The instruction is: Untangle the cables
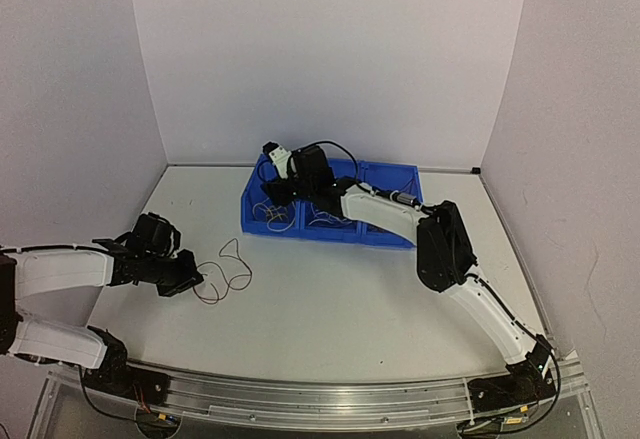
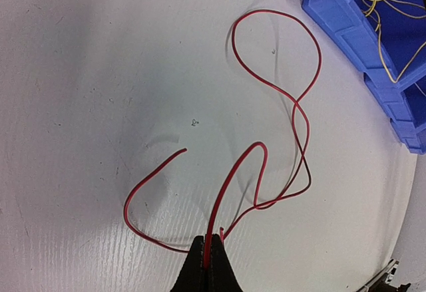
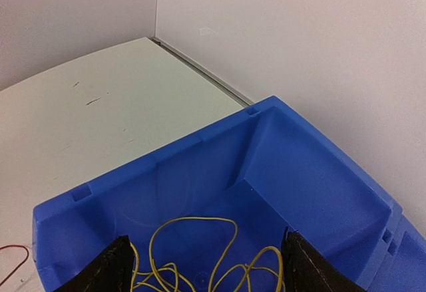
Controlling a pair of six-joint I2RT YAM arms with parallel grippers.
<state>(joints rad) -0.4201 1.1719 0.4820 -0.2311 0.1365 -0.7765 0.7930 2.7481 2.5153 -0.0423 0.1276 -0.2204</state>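
- The left claw (image 2: 208, 259) is pressed together on a thin, floppy red wire (image 2: 276, 92). The pinched stretch is hidden between its fingers.
- The red wire lies in loose, crossing loops on the white table (image 2: 80, 72), near the bin but apart from it. One free end curls on the table; the other cannot be traced.
- The right claw (image 3: 203, 265) hangs spread wide over the left end compartment of a blue plastic bin (image 3: 299, 165), its fingers cut off by the lower edge.
- Thin yellow wires (image 3: 193, 229) curl tangled on that compartment's floor and run out of view below.
- In the top view the right arm covers part of the bin.
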